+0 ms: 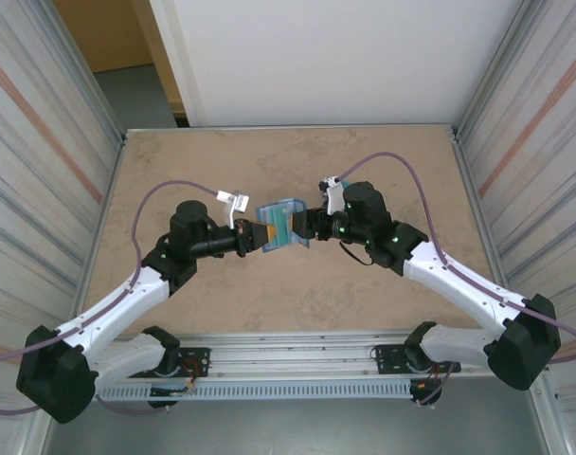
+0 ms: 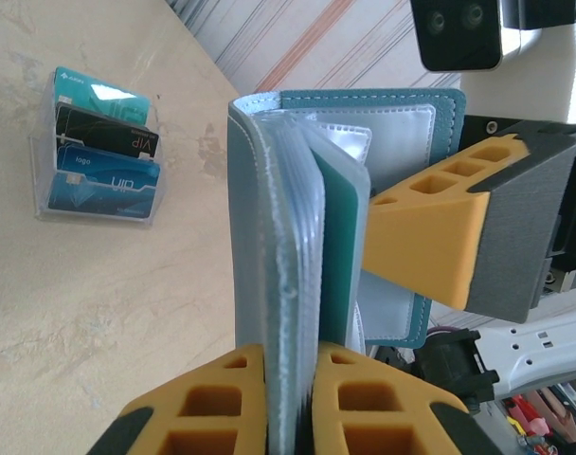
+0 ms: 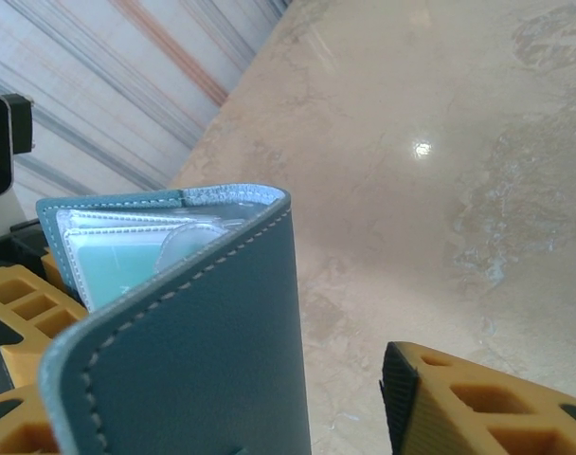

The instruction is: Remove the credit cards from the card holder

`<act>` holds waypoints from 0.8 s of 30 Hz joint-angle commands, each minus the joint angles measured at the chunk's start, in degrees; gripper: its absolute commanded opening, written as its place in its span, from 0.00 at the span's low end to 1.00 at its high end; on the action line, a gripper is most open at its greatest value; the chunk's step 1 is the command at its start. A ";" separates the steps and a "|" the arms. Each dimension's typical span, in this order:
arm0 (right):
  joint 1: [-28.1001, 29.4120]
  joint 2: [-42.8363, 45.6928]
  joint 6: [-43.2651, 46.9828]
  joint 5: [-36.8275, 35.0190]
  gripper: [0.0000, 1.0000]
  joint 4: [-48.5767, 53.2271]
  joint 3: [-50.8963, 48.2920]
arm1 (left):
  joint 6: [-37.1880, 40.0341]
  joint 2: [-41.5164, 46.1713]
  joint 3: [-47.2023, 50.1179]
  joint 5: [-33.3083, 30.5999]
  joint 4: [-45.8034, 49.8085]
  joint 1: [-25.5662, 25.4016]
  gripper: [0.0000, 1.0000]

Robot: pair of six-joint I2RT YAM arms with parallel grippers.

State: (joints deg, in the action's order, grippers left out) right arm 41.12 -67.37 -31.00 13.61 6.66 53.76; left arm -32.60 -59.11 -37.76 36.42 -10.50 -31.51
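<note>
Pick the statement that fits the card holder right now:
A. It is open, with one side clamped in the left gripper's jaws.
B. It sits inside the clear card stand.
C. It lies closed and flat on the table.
A: in the left wrist view the left gripper has its jaws shut on one side of the open card holder.

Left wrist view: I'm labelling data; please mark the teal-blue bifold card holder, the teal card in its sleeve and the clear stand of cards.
Teal-blue bifold card holder [image 2: 260, 237]: left wrist view, near panel's edge.
Teal plastic card [image 2: 340, 246]: left wrist view, exposed face.
Clear plastic stand [image 2: 39, 175]: left wrist view, left wall.
</note>
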 commanded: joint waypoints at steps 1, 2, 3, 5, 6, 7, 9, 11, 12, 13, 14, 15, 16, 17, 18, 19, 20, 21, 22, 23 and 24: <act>-0.91 1.94 -0.60 1.15 0.59 -1.28 -1.25 | 1.40 0.71 -2.40 0.75 -0.40 -0.35 0.00; -1.13 2.13 -0.83 1.53 0.59 -1.51 -1.46 | 1.40 0.58 -2.43 0.84 -0.48 -0.31 0.00; -1.22 2.31 -0.90 1.86 0.60 -1.68 -1.59 | 1.28 0.47 -2.44 0.93 -0.57 -0.31 0.00; -1.49 2.59 -1.25 2.75 0.62 -2.11 -1.89 | 1.16 0.23 -2.42 0.93 -0.83 -0.40 0.00; -1.57 2.76 -1.36 2.95 0.63 -2.25 -1.97 | 1.19 0.14 -2.46 0.93 -0.88 -0.32 0.00; -1.58 2.86 -1.44 3.09 0.65 -2.35 -1.99 | 1.15 0.07 -2.53 0.93 -1.00 -0.31 0.00; -1.69 3.28 -1.51 3.28 0.67 -2.43 -2.16 | 1.13 -0.21 -2.62 0.93 -1.16 -0.31 0.00; -1.73 3.64 -1.69 3.60 0.69 -2.66 -2.45 | 1.05 -0.47 -2.59 1.02 -1.22 -0.33 0.00; -1.82 3.95 -1.78 3.80 0.70 -2.85 -2.59 | 1.05 -0.51 -2.63 1.02 -1.34 -0.31 0.00; -1.82 4.19 -1.93 3.82 0.72 -2.94 -2.76 | 1.04 -0.57 -2.67 1.02 -1.36 -0.31 0.00; -1.83 4.43 -2.04 3.81 0.74 -3.10 -2.99 | 1.04 -0.63 -2.64 1.02 -1.29 -0.27 0.00; -1.76 4.75 -2.28 3.89 0.75 -3.21 -3.28 | 1.02 -0.63 -2.64 1.02 -1.46 -0.31 0.00; -1.88 4.96 -2.44 4.08 0.76 -3.60 -3.59 | 0.89 -0.73 -2.62 1.02 -1.45 -0.32 0.00; -1.91 5.16 -2.56 4.25 0.77 -3.90 -3.85 | 0.88 -0.69 -2.61 1.02 -1.54 -0.34 0.00; -1.92 5.31 -2.72 4.46 0.79 -4.21 -4.14 | 0.88 -0.74 -2.66 1.07 -1.64 -0.33 0.00; -2.12 5.35 -2.83 4.83 0.80 -4.57 -4.25 | 0.96 -0.75 -2.68 1.10 -1.76 -0.35 0.00; -2.14 5.39 -2.83 5.14 0.81 -4.76 -4.45 | 0.83 -0.90 -2.75 1.20 -1.84 -0.34 0.00; -2.17 5.28 -2.84 5.21 0.82 -4.87 -4.45 | 0.82 -0.89 -2.76 1.36 -2.04 -0.30 0.00; -2.16 5.03 -2.83 5.16 0.82 -4.80 -4.38 | 0.78 -1.00 -2.71 1.52 -2.27 -0.31 0.00; -2.19 4.84 -2.83 5.06 0.82 -4.73 -4.45 | 0.68 -1.01 -2.69 1.66 -2.47 -0.32 0.00; -2.22 4.52 -2.83 5.08 0.83 -4.71 -4.36 | 0.70 -1.09 -2.76 1.72 -2.46 -0.31 0.00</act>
State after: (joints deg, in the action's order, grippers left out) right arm 39.24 -63.48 -32.97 17.85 3.88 49.89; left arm -32.60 -60.23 -38.15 36.49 -10.07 -31.51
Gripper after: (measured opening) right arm 0.823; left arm 0.128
